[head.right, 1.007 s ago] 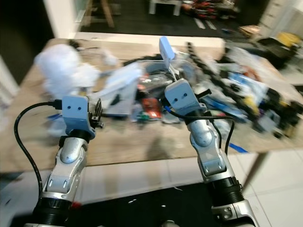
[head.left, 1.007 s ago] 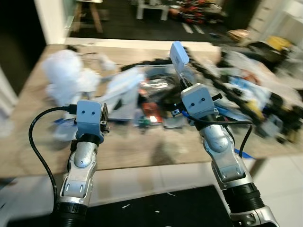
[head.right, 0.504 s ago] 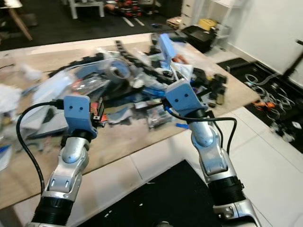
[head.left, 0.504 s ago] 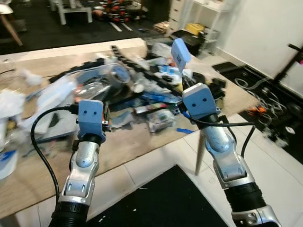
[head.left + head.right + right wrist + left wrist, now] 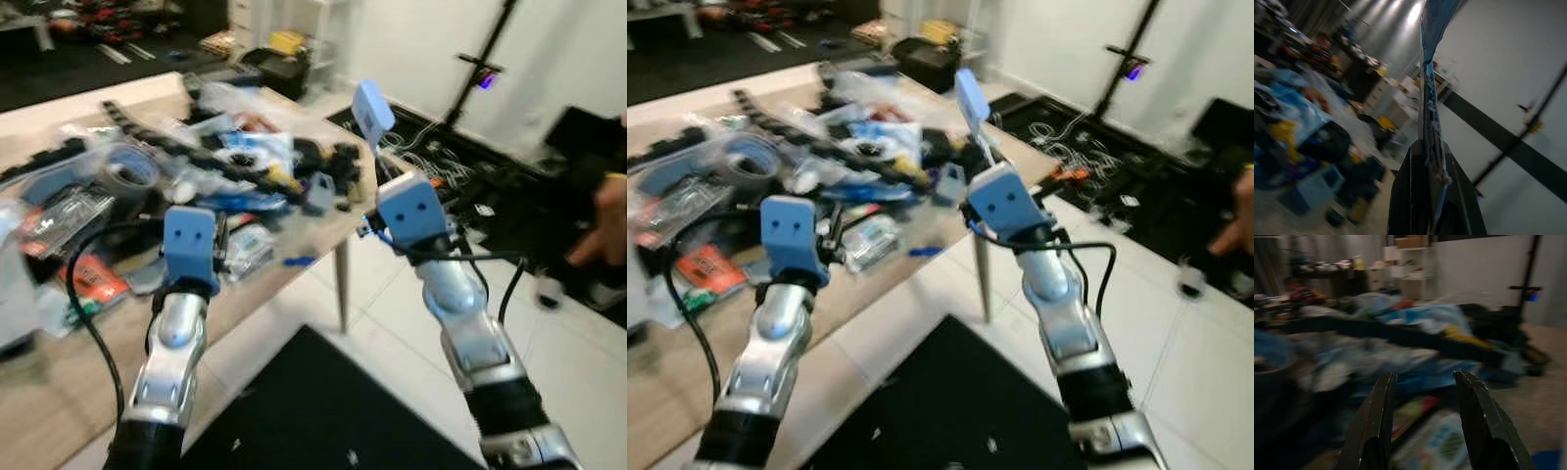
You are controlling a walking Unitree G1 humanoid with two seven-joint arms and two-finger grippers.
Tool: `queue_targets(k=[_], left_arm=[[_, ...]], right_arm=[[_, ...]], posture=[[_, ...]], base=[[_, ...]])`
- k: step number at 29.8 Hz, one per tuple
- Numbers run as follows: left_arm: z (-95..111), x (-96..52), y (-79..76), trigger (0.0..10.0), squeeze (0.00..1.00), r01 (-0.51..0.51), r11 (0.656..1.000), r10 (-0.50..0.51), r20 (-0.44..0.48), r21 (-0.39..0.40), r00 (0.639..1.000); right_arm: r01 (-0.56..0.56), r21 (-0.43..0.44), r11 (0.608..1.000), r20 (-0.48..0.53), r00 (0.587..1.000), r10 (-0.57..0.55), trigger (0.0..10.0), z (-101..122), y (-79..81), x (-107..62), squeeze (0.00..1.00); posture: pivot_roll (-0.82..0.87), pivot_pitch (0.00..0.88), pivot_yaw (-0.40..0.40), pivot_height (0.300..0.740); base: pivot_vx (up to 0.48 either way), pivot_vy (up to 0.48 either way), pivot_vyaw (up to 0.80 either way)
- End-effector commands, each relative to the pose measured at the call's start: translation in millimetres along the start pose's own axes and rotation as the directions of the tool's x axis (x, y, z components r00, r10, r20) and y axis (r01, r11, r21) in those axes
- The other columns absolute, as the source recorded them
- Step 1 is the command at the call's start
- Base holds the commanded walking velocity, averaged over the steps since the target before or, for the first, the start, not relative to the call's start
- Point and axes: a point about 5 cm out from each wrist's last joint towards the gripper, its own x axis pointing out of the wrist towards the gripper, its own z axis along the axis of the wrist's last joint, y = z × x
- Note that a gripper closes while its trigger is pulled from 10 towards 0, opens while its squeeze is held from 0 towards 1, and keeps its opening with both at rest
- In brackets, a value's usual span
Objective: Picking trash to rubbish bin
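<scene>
Up high, a pale blue wrapper [image 5: 370,110] is pinched flat between the closed fingers of the right hand [image 5: 377,168], and it is held upright above the far corner of the wooden desk [image 5: 284,284], with the white tiled floor [image 5: 392,333] beyond it. Seen through the right wrist camera, the same wrapper [image 5: 1431,73] is shown edge-on, rising straight out from between the two black fingers [image 5: 1410,196] against a white wall. Meanwhile the left hand [image 5: 1422,382] is held out over the desk with its fingers parted and nothing gripped between them. Beneath and ahead of it, a blurred heap of clutter [image 5: 225,157] is spread across the desk: a roll of grey tape [image 5: 125,168], a black cable chain [image 5: 147,137], plastic packets and blue scraps. A black mat [image 5: 313,411] is laid on the floor under both arms. At the far right edge, a person's bare leg is glimpsed, too blurred for more to be said.
</scene>
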Motion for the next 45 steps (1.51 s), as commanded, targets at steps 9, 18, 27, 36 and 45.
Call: queue_targets(k=[9, 18, 27, 36, 45], left_arm=[[-3, -1.9, -0.4, 10.0, 0.00, -0.002, 1.000, 0.002, -0.014, -0.004, 1.000], [-4, -1.7, 0.0, 10.0, 0.00, -0.001, 1.000, 0.001, -0.017, -0.003, 1.000], [-4, -1.2, 0.6, 10.0, 0.00, 0.000, 1.000, 0.000, -0.016, -0.001, 1.000], [-4, -1.2, 0.8, 10.0, 0.00, 0.000, 1.000, 0.000, -0.017, 0.001, 1.000], [-5, 0.3, 0.8, 10.0, 0.00, 0.034, 0.999, -0.033, -0.028, 0.021, 0.999]], right_arm=[[-0.020, -0.001, 1.000, -0.011, 1.000, 0.020, 10.0, -4, 4.0, -3.7, 0.00], [-0.025, 0.004, 1.000, -0.016, 1.000, 0.025, 10.0, -6, 6.1, -4.1, 0.00], [-0.025, 0.011, 1.000, -0.018, 1.000, 0.025, 10.0, -6, 7.7, -4.6, 0.00], [-0.028, 0.020, 0.999, -0.027, 0.999, 0.028, 10.0, -8, 10.1, -5.8, 0.00], [0.035, 0.119, 0.992, -0.150, 0.989, -0.017, 10.0, -32, 14.0, -19.9, 0.00]], posture=[[-0.02, 0.099, -0.111, 0.740], [-0.02, 0.107, -0.108, 0.740], [-0.02, 0.114, -0.107, 0.740], [-0.01, 0.116, -0.106, 0.740], [0.00, 0.110, -0.074, 0.740]], base=[[0.000, 0.000, -0.80], [0.000, 0.000, -0.80], [0.000, 0.000, -0.80], [0.000, 0.000, -0.80], [0.000, 0.000, -0.80]])
